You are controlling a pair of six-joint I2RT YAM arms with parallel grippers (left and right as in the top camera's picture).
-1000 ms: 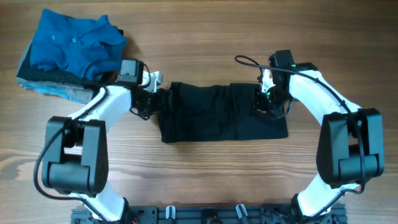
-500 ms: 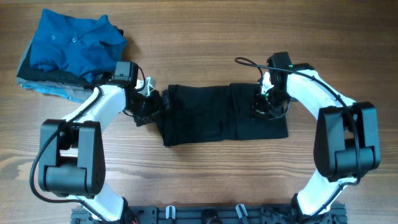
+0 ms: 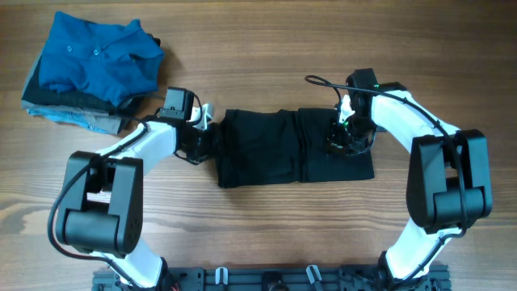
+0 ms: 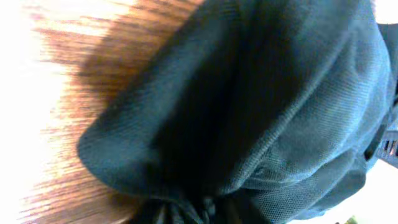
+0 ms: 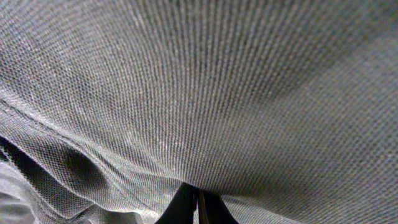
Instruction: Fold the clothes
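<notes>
The clothes [image 3: 275,153], a black shirt, lie as a folded strip across the middle of the table. My left gripper [image 3: 212,139] sits at the strip's left end. In the left wrist view the dark mesh cloth [image 4: 261,93] bunches into gathers that run into the left gripper [image 4: 199,213], which is shut on it. My right gripper [image 3: 339,141] rests on the strip's right part. In the right wrist view the fabric [image 5: 217,81] fills the frame and tents up from the right gripper [image 5: 199,206], whose dark fingers are pressed together on a pinch of it.
A blue buttoned polo shirt [image 3: 97,56] lies on grey and light-blue garments [image 3: 69,113] at the back left corner. A black cable [image 3: 319,78] loops off the right arm. Bare wood table [image 3: 266,234] lies in front of the strip.
My left gripper slid right onto the strip's left end and closed on the cloth, nudging that edge rightward. The right gripper stayed put, pinched on the fabric.
</notes>
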